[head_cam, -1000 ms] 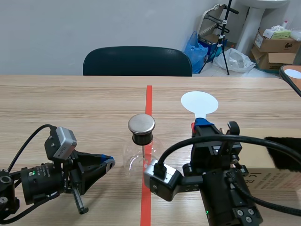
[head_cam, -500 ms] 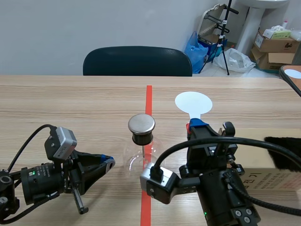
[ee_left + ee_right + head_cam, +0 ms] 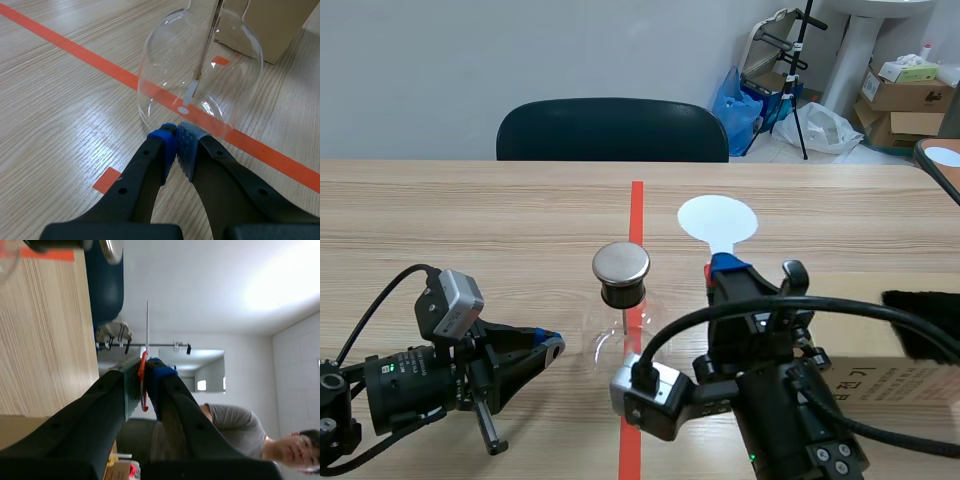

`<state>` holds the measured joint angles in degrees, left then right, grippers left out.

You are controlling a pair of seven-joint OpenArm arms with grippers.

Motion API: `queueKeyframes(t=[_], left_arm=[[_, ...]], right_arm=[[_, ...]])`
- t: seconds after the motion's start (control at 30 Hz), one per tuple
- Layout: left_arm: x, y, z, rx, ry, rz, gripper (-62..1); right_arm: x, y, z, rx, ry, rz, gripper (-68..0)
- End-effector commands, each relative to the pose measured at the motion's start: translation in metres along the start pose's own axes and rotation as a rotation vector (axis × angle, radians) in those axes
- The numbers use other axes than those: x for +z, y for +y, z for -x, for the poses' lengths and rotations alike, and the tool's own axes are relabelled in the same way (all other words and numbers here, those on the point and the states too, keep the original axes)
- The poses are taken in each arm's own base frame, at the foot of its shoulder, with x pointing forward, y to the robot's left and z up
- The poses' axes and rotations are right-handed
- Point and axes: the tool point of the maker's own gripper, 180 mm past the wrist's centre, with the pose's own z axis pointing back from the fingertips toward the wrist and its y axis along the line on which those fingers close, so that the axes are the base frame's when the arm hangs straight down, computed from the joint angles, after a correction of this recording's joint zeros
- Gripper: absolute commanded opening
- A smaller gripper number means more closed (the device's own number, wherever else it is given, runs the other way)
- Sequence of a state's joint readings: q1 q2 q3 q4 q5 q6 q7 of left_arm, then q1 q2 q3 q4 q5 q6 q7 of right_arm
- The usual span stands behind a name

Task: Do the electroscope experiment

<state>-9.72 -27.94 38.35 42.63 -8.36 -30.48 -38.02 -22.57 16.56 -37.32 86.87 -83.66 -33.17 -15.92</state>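
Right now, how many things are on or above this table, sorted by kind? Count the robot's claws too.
2 grippers: left gripper, right gripper
1 glass flask with a metal cap
1 white round paddle, held in the right gripper
1 cardboard box
1 black fuzzy piece lying on the box
Total: 6

readable text: none | dark print on flat tan cardboard box (image 3: 910, 385) beside right gripper (image 3: 724, 266) fingers: too blurred | labels, numbers: none
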Motion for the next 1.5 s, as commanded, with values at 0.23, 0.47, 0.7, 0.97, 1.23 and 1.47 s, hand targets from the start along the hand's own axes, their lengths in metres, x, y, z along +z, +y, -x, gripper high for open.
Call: queueKeyframes(t=[0.23, 0.47, 0.7, 0.97, 1.23, 1.47], left_arm=[[-0.005, 0.003, -0.015, -0.011, -0.048, 0.004, -58.1], [-0.005, 0.003, -0.015, -0.011, -0.048, 0.004, -58.1], [-0.005, 0.003, -0.015, -0.011, -0.048, 0.004, -58.1], [-0.005, 0.003, -0.015, -0.011, -0.048, 0.004, -58.1], [-0.005, 0.003, -0.015, -0.011, -0.048, 0.004, -58.1], [-0.005, 0.003, -0.015, -0.012, -0.048, 0.004, -58.1]], right_arm=[[-0.001, -0.009, -0.034, 0.004, -0.198, 0.031, -66.6], [0.005, -0.009, -0.056, 0.006, -0.327, 0.031, -66.7], [0.008, -0.009, -0.065, 0.007, -0.376, 0.031, -66.7], [0.008, -0.009, -0.065, 0.007, -0.376, 0.031, -66.7], [0.008, -0.009, -0.065, 0.007, -0.376, 0.031, -66.6], [0.008, -0.009, -0.064, 0.007, -0.372, 0.031, -66.7]])
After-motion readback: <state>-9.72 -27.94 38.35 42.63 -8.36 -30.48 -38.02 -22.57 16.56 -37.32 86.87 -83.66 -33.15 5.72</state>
